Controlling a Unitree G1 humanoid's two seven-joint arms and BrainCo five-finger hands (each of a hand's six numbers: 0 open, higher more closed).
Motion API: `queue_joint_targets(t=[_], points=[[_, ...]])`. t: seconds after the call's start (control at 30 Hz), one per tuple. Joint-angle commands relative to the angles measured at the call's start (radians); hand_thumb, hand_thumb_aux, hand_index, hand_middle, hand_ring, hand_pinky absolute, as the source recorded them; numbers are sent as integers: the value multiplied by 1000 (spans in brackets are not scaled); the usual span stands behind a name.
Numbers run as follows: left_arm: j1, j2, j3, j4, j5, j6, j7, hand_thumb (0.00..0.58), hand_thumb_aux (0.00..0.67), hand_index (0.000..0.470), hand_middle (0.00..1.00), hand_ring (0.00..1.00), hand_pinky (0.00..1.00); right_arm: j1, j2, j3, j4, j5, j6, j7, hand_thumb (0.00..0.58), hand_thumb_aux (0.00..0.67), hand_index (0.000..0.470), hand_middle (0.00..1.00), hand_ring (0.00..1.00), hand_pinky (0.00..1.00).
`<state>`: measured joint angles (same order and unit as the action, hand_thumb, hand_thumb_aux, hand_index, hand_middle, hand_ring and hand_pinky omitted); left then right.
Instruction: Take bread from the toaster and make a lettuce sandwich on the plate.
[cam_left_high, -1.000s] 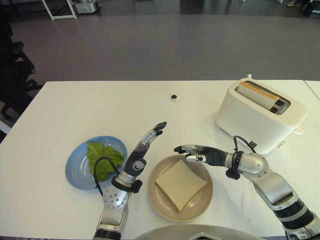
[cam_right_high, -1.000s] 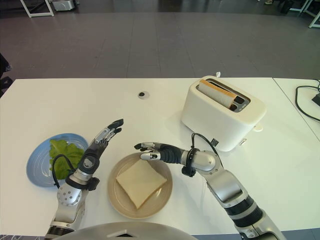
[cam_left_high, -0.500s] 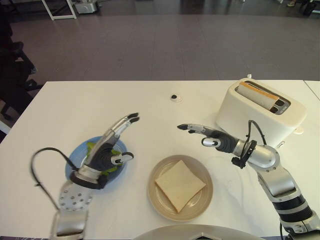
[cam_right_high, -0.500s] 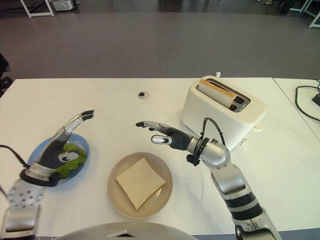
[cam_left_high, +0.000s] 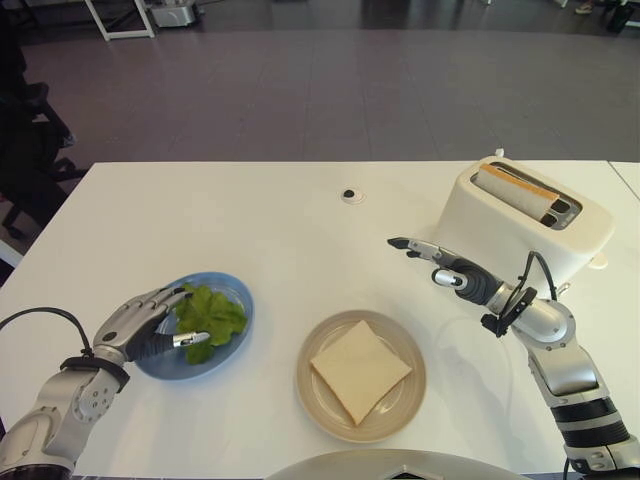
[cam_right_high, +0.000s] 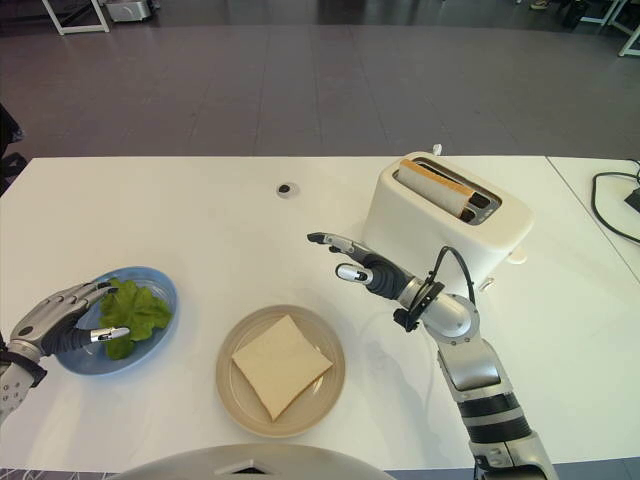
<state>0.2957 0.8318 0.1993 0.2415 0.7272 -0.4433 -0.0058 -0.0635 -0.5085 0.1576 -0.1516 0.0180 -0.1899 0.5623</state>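
Left eye view: white flat-topped bench (cam_left_high: 200, 220), with a white two-slot plastic toaster (cam_left_high: 525, 235) at far right. Long axis of toaster runs diagonally, far-left to near-right.

In the near slot: browned slice of toast (cam_left_high: 515, 188), standing on edge, top crust poking out. Long axis follows the slot, same far-left to near-right diagonal.

Near centre of bench: tan round shallow plate (cam_left_high: 312, 345). Lying flat on it: pale square slice of bread (cam_left_high: 360, 370), turned diamond-wise, one corner toward the near edge of the bench and the opposite corner toward the far side. Sits inside the rim, roughly centred.

Left of that, apart from it: blue round plate (cam_left_high: 243, 305) holding a ruffled green lettuce leaf (cam_left_high: 210, 315). Leaf bunched up, covering the middle and near part of the plate; long axis hard to tell.

Far centre of bench: small round black-and-white disc (cam_left_high: 348, 194), well apart from both plates.

Left robot hand (cam_left_high: 140, 325) at the near-left rim of the blue plate, low, palm side turned to the lettuce. Fingers (cam_right_high: 70, 298) loosely bent and spread, closed on nothing. Thumb tip right at the leaf edge; cannot tell whether touching.

Right robot hand (cam_left_high: 450, 275) above the bench, between toaster and tan plate, just beside the toaster's near-left face. Stretched out flat, pointing toward far-left, fingers (cam_right_high: 325, 240) extended, wide, holding nothing. Not touching toaster, toast or plate.
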Motion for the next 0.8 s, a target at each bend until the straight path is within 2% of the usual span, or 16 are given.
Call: queue_joint_targets(t=[0.03, 0.07, 0.1, 0.13, 0.17, 0.2, 0.23, 0.27, 0.3, 0.33, 0.37, 0.5, 0.8], points=[[2, 21, -46, 24, 4, -3, 13, 79, 47, 33, 0, 0, 0, -3, 2, -2, 8, -10, -2, 9, 0, 0, 0, 0, 0, 0], [3, 26, -53, 22, 6, -1, 16, 148, 92, 65, 0, 0, 0, -3, 2, -2, 6, -9, -1, 10, 0, 0, 0, 0, 0, 0], [5, 31, -61, 19, 8, 3, 18, 175, 110, 77, 0, 0, 0, -3, 2, -2, 5, -9, 0, 11, 0, 0, 0, 0, 0, 0], [7, 36, -69, 17, 17, 8, 21, 230, 150, 105, 0, 0, 0, -2, 2, -2, 5, -9, 0, 12, 0, 0, 0, 0, 0, 0], [9, 40, -76, 16, 23, 12, 25, 241, 158, 111, 0, 0, 0, -2, 3, -2, 4, -9, 0, 12, 0, 0, 0, 0, 0, 0], [17, 45, -88, 14, 38, 19, 29, 313, 215, 151, 0, 0, 0, -3, 3, -1, 4, -9, 1, 13, 0, 0, 0, 0, 0, 0], [23, 49, -102, 12, 54, 27, 34, 413, 310, 217, 0, 0, 0, -4, 4, -1, 4, -9, 2, 14, 0, 0, 0, 0, 0, 0], [28, 53, -120, 11, 73, 36, 40, 472, 381, 267, 0, 0, 0, -4, 4, -1, 4, -9, 3, 14, 0, 0, 0, 0, 0, 0], [33, 56, -134, 7, 88, 44, 46, 505, 428, 300, 0, 0, 0, -4, 5, -2, 5, -8, 3, 14, 0, 0, 0, 0, 0, 0], [36, 58, -144, 1, 96, 50, 51, 554, 528, 370, 0, 0, 0, -4, 4, -3, 5, -8, 3, 14, 0, 0, 0, 0, 0, 0], [41, 61, -150, -5, 99, 56, 58, 570, 581, 407, 0, 0, 0, -6, 5, -3, 5, -8, 4, 14, 0, 0, 0, 0, 0, 0], [59, 71, -147, -47, 101, 74, 87, 580, 670, 470, 0, 0, 0, -8, 5, -3, 9, -11, 3, 13, 0, 0, 0, 0, 0, 0], [134, 73, -32, -206, 24, 71, 125, 580, 670, 470, 0, 0, 0, -18, 10, -1, 25, -26, -5, 6, 0, 0, 0, 0, 0, 0]])
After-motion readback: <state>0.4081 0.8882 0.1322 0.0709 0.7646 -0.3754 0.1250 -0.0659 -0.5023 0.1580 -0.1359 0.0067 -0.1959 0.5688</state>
